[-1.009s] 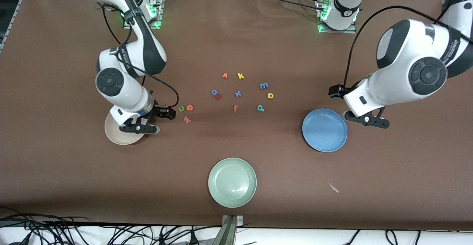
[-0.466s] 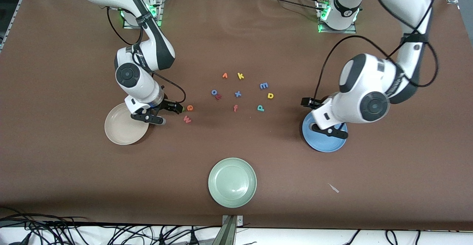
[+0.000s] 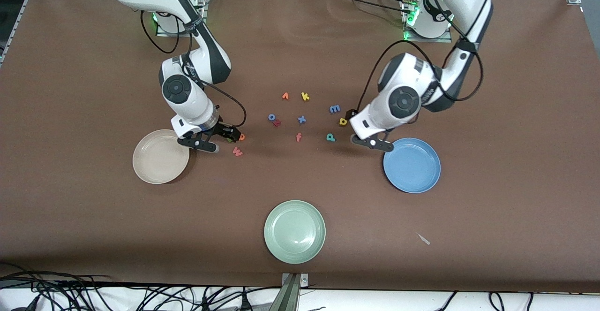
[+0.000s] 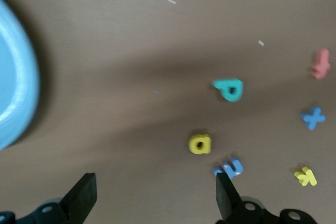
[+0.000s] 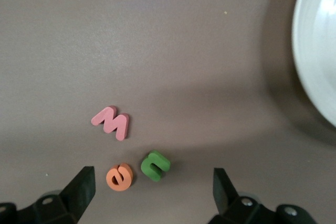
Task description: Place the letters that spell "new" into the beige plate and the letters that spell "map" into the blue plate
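A: The green n [image 5: 155, 165], orange e [image 5: 120, 177] and salmon w [image 5: 111, 123] lie flat on the table, just beside the beige plate [image 3: 150, 163]; m [image 4: 229, 168], a [image 4: 200, 143] and p [image 4: 229, 89] lie near the blue plate [image 3: 422, 170].

B: They are probably light, soft foam; pinch each across its thin edges. The right gripper [image 5: 152, 192] hangs spread over the n, and the left gripper [image 4: 155, 198] hangs spread beside the a.

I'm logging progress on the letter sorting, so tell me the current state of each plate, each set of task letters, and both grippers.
beige plate: empty
blue plate: empty
green plate: empty
n, e, w: flat on the table, beside the beige plate
m, a, p: flat on the table, near the blue plate
right gripper: open, over the n and e
left gripper: open, holding nothing
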`<state>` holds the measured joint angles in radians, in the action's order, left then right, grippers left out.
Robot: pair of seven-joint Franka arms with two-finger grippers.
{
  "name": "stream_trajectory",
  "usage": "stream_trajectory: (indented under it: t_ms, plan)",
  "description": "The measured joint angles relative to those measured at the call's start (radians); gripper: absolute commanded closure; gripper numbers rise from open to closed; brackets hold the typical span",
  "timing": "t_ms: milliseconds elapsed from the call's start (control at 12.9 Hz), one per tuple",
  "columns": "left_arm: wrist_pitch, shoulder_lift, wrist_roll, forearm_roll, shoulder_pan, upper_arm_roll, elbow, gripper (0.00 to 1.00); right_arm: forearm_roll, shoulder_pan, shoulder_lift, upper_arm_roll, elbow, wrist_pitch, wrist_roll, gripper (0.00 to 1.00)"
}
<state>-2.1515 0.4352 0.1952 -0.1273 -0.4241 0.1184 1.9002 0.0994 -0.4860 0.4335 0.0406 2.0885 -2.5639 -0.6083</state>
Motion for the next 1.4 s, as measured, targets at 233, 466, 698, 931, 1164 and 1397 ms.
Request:
stream_trajectory:
  t_ms: [233,466,698,931,1164,1397]
  plan:
    - [-0.046,0.003,0.087,0.061,-0.073,0.002,0.023,0.00,0.000,-0.002,0.012,0.000,0.044,-0.070,-0.001,0.01]
    - [-0.099,0.020,0.164,0.087,-0.125,0.002,0.056,0.09,0.000,-0.002,0.020,0.000,0.076,-0.114,-0.001,0.02]
    - [-0.154,0.054,0.254,0.144,-0.157,0.003,0.086,0.11,0.000,-0.004,0.027,0.000,0.086,-0.141,-0.001,0.02]
    - [-0.206,0.089,0.269,0.146,-0.156,-0.001,0.087,0.25,0.000,-0.009,0.047,0.000,0.086,-0.165,-0.001,0.02]
    - [-0.213,0.103,0.287,0.146,-0.156,-0.002,0.087,0.36,0.000,-0.010,0.059,0.000,0.086,-0.180,-0.001,0.04]
    - [-0.233,0.104,0.296,0.146,-0.156,-0.002,0.086,0.41,0.000,-0.010,0.059,0.000,0.086,-0.181,0.002,0.04]
